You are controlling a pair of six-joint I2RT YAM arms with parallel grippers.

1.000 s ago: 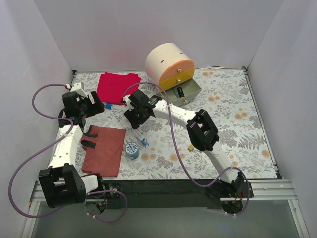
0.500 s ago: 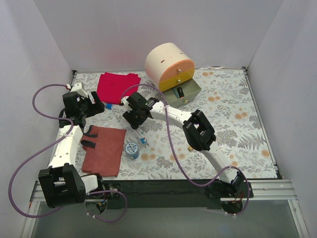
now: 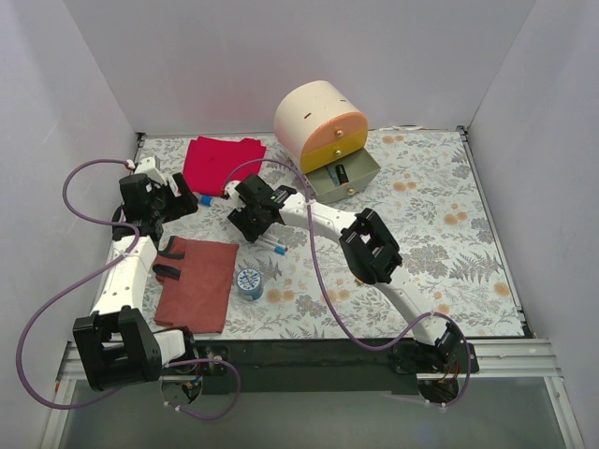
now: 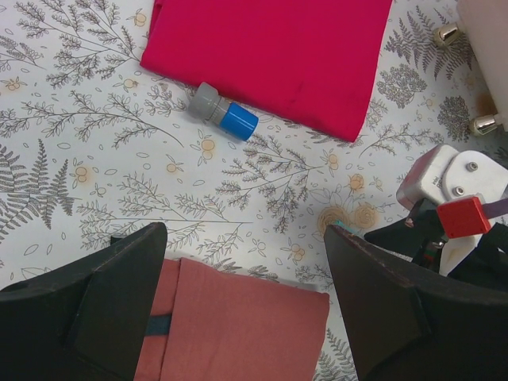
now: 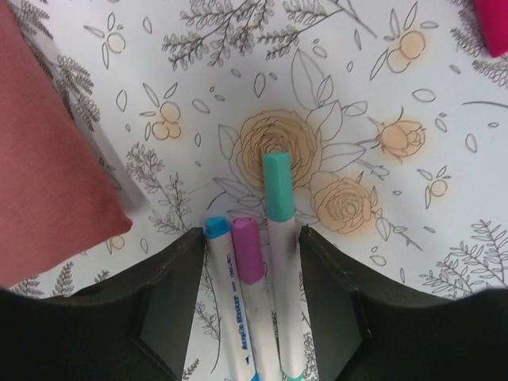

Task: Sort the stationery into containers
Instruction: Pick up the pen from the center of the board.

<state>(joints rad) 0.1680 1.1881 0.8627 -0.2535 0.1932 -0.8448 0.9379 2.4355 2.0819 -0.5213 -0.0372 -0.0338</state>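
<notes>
Starting from the left: got the left fingers [image 4: 111,294] spread wide with nothing in them, hanging over the tabletop [image 4: 103,182] well left of the cabinet [image 3: 320,117]. Moving right, found the right fingers [image 5: 171,302] open around three pens [image 5: 248,254], down-left of the cabinet and much nearer to it than the left fingers. Looks like no clamp yet, though can't fully swear to it. Worth noting the pens' long axis: running straight along the fingers, with blue, pink and teal caps poking out past the tips. Then the green drawer [image 3: 342,173], pulled out at the foot of the cabinet. So probably a job for the right fingers: close on the pens, swing up-right toward the cabinet, line them up lengthwise with that drawer, then let go.
</notes>
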